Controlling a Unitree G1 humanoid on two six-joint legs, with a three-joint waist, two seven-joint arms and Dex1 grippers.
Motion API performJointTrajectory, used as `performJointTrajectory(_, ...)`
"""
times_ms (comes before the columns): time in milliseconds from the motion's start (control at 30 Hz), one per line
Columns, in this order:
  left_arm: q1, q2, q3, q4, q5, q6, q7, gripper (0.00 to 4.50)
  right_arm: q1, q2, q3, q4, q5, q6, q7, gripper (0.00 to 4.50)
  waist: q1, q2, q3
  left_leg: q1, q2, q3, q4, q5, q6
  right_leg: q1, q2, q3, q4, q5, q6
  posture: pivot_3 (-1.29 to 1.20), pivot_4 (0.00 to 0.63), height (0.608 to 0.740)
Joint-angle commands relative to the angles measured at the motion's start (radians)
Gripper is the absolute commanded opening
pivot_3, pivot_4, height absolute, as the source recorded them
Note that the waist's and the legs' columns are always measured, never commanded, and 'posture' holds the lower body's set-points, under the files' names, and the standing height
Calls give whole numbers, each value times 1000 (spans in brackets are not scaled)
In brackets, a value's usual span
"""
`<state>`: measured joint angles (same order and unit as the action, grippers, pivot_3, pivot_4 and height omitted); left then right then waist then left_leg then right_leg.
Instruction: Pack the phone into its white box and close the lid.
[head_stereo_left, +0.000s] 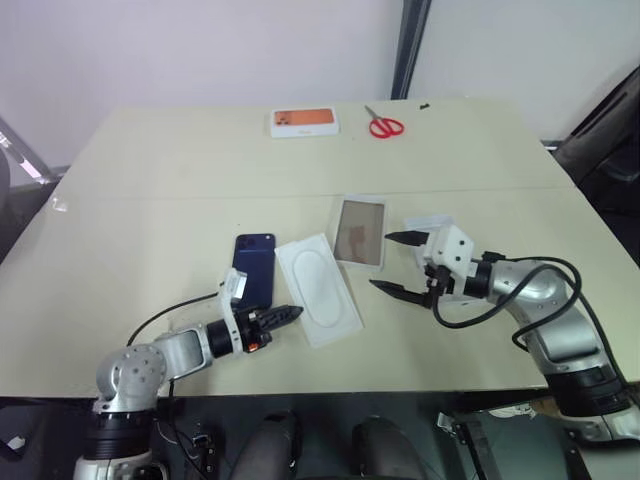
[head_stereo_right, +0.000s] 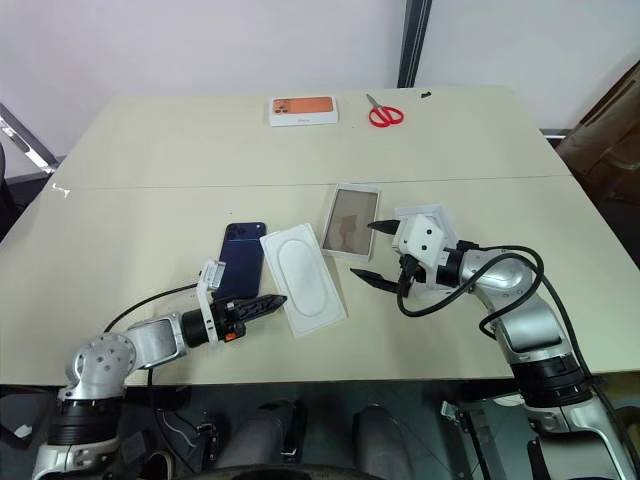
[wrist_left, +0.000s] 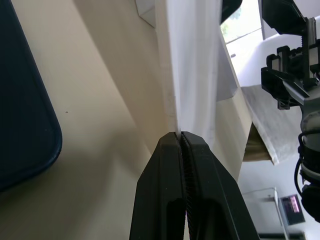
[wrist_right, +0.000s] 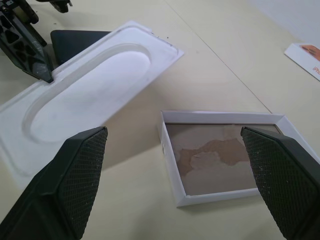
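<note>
The dark blue phone (head_stereo_left: 255, 268) lies flat on the table, left of centre. Beside it on the right is a white insert (head_stereo_left: 318, 288), held tilted up off the table, with an oval recess. My left gripper (head_stereo_left: 293, 312) is shut on the near left edge of that insert, and its closed fingertips (wrist_left: 179, 137) pinch the thin white rim. The white box (head_stereo_left: 336, 232) lies open past the insert, its brown floor showing. My right gripper (head_stereo_left: 380, 261) hovers open just right of the box with nothing between its fingers. The white lid (head_stereo_left: 428, 221) lies behind it, partly hidden.
An orange-topped white box (head_stereo_left: 303, 122) and red scissors (head_stereo_left: 385, 126) lie at the table's far edge. A seam runs across the tabletop behind the white box. Bare table stretches to the left of the phone and along the near edge.
</note>
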<state>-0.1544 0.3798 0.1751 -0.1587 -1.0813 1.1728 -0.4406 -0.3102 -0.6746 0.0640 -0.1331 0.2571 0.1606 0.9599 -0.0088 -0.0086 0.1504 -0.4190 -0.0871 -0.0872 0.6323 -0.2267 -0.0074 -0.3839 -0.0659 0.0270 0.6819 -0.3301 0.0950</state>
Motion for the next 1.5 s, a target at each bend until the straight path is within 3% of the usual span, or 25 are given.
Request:
performJointTrajectory(33, -54, 54, 49, 23, -7, 35, 21, 101, -5, 5, -8, -27, 3, -15, 0, 4500, -2, 0, 0, 0, 0, 0, 0, 0, 0, 0, 0, 0, 0, 0, 0, 0, 150, 734)
performJointTrajectory(233, -233, 175, 65, 80, -30, 119, -31, 101, -29, 32, 36, 21, -45, -20, -19, 4500, -1, -2, 1, -1, 0, 0, 0, 0, 0, -2, 0, 0, 0, 0, 0, 0, 150, 734)
performJointTrajectory(400, -324, 183, 96, 144, -74, 192, -46, 101, -83, 61, 62, 68, -61, 3, -12, 4500, -4, -2, 1, -2, -1, 0, -1, 3, -5, -3, 0, 0, 0, 0, 0, 0, 150, 734)
performJointTrajectory(900, -423, 218, 52, 292, 57, 208, -126, 101, -312, 158, 220, 348, -177, 65, 45, 4500, -6, -3, 2, -3, 0, 0, -1, 5, -8, -5, 0, 0, 1, 0, 0, 0, 150, 734)
performJointTrajectory(1033, -416, 196, 64, 289, 69, 202, -123, 0, -335, 155, 242, 415, -211, 34, 70, 3177, -6, -3, 2, -3, 0, 0, -1, 5, -8, -5, 0, 0, 1, 0, 0, 0, 150, 734)
performJointTrajectory(1233, -418, 174, 95, 294, 68, 208, -109, 0, -320, 149, 254, 413, -232, 10, 109, 26, -8, -3, 2, -4, 0, 0, -1, 5, -8, -6, 1, 0, 1, 0, 0, 0, 150, 734)
performJointTrajectory(1500, -455, 120, 182, 309, 24, 253, -60, 0, -202, 104, 228, 164, -147, 42, 209, 26, -4, -3, 2, -5, 0, 0, 0, 5, -8, -7, 0, 0, 1, 0, 0, 0, 150, 734)
